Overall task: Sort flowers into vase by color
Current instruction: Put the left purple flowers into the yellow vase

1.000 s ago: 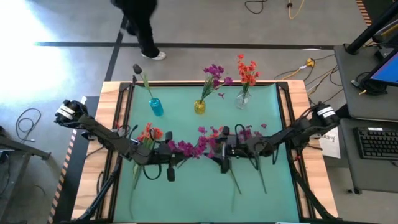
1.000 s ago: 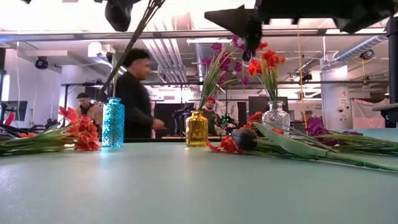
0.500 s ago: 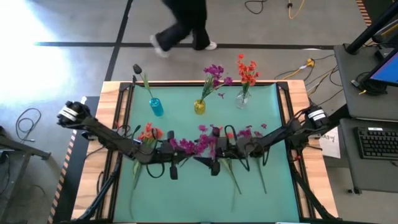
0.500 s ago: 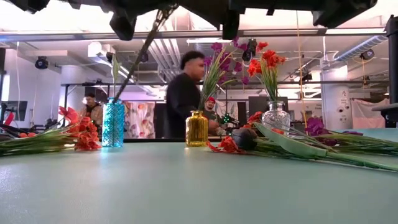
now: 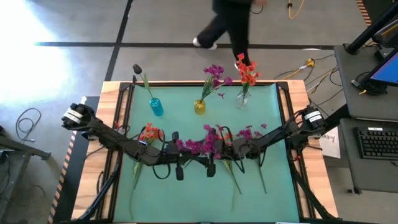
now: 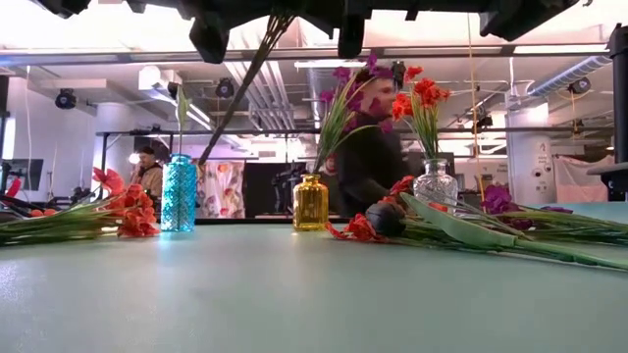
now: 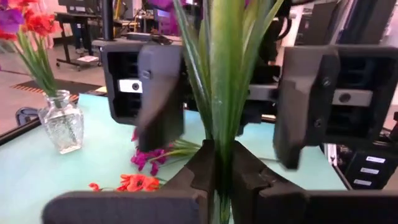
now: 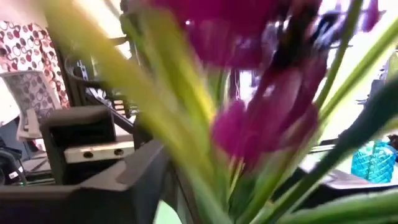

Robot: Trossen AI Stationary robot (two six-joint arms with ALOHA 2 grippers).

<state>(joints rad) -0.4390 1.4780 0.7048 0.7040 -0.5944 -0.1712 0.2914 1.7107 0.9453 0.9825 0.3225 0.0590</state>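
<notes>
The purple flower [image 5: 198, 147] hangs in the air over the middle of the green surface [image 5: 186, 199], its green stem [image 7: 224, 112] pinched tight in my left jaws [image 5: 178, 167], while my right jaws [image 5: 211, 167] sit just beside it with the blooms [image 8: 267, 118] right in front of them, and I cannot tell if they grip it or stand open. A second ago my two arms were farther apart, and the person [image 5: 233, 25] behind the surface has walked to the right. Only the low view shows the stem [image 6: 240, 93] slanting down from above, well off the surface.

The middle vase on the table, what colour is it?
Yellow glass: the middle vase holds purple flowers. It shows best in the low view.
</notes>
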